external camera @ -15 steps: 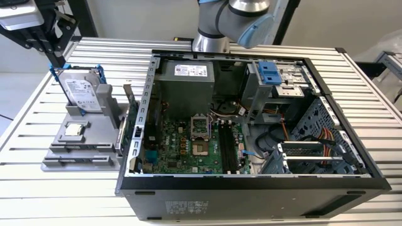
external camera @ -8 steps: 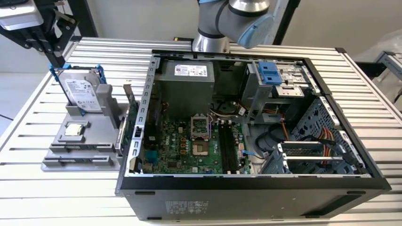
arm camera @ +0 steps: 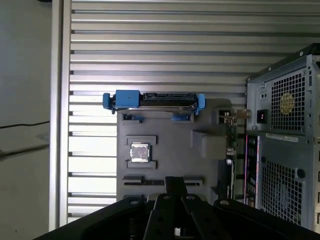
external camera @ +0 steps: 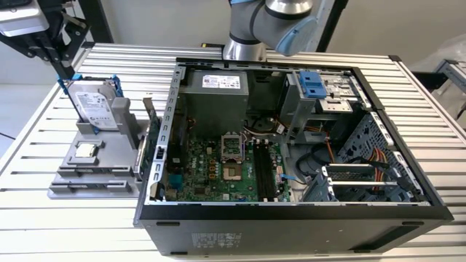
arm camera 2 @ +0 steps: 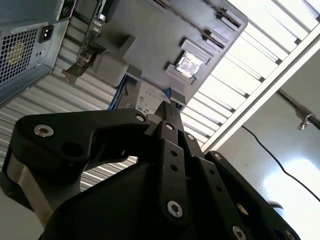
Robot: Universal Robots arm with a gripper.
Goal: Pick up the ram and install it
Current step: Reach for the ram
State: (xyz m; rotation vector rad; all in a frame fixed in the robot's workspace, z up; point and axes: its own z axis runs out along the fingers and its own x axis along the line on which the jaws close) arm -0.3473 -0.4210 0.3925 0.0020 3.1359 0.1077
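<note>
The black gripper (arm camera: pixel 175 181), its jaws seemingly closed on nothing, hung above the hard drive; the thin dark green ram stick (arm camera: pixel 232 142) stood on edge beside the grey plastic holder (arm camera: pixel 170 130), next to the open computer case (arm camera: pixel 285 150); it was light, stiff, probably fragile, and best gripped across its flat faces.

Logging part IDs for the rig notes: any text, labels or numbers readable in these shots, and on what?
Nothing reads well enough to quote.
White label on the power supply: print too small.
Label on the hard drive: too small.
Sticker on the computer case outer wall: blurred.
Power supply rear sticker, first wrist view: too small.
</note>
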